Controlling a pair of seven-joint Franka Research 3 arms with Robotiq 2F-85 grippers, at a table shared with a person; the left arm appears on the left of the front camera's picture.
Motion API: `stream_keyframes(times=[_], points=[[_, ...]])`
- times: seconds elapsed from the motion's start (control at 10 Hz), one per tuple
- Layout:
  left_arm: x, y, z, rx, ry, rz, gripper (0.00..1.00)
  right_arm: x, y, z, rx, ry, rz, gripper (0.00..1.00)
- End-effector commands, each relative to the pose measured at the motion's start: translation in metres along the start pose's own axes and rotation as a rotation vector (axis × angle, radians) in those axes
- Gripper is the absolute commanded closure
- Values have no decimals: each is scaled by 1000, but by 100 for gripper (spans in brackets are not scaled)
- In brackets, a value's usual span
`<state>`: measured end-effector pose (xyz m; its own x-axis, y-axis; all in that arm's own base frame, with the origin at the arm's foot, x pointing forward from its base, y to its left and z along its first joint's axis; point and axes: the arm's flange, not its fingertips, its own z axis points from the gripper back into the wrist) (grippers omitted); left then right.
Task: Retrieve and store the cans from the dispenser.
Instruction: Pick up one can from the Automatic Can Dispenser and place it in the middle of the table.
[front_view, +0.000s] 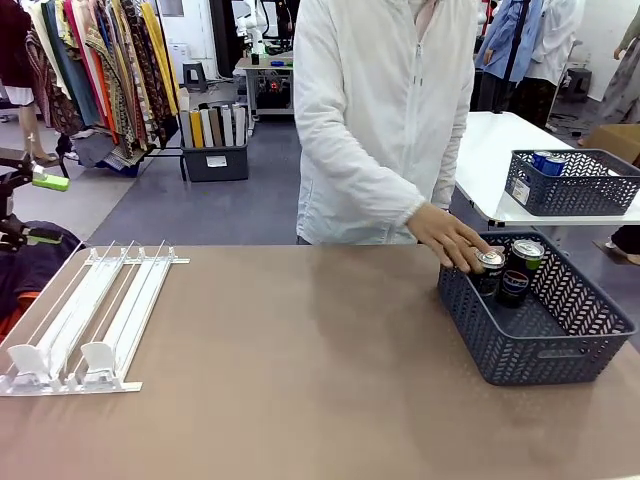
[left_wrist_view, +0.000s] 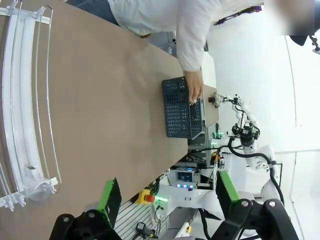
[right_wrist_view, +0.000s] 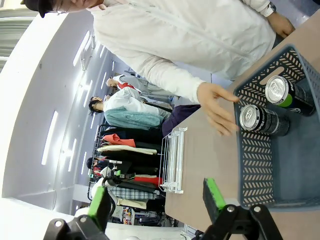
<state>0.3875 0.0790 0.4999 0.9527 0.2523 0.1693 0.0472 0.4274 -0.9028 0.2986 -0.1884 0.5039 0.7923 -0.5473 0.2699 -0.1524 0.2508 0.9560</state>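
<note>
1. Two dark cans (front_view: 506, 272) with silver tops are stood upright, side by side, in the basket's far-left corner.
2. The white wire-railed dispenser (front_view: 88, 316) is laid flat at the tabletop's left, lanes bare.

We see bright, even overhead light; ceiling light strips (right_wrist_view: 50, 137) show in the right wrist view. Soft shadow falls on the table (front_view: 300, 370) beside the basket (front_view: 545, 345). Front view is sharp. Both wrist views bend strongly at the edges; the white wall (left_wrist_view: 260, 75) is overexposed.
</note>
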Motion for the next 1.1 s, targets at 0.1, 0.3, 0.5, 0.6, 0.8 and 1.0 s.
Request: stream_keyframes(times=[0.1, 0.3, 0.5, 0.6, 0.8, 1.0], points=[[-1, -2, 3, 12, 5, 8, 0, 4, 2, -2, 25, -11, 16, 0], [-1, -2, 3, 12, 5, 8, 0, 4, 2, -2, 25, -11, 16, 0], [-1, -2, 3, 12, 5, 8, 0, 4, 2, -2, 25, -11, 16, 0], [-1, -2, 3, 12, 5, 8, 0, 4, 2, -2, 25, -11, 16, 0], [-1, -2, 3, 12, 5, 8, 0, 4, 2, -2, 25, -11, 16, 0], [-1, -2, 3, 12, 5, 8, 0, 4, 2, -2, 25, -11, 16, 0]])
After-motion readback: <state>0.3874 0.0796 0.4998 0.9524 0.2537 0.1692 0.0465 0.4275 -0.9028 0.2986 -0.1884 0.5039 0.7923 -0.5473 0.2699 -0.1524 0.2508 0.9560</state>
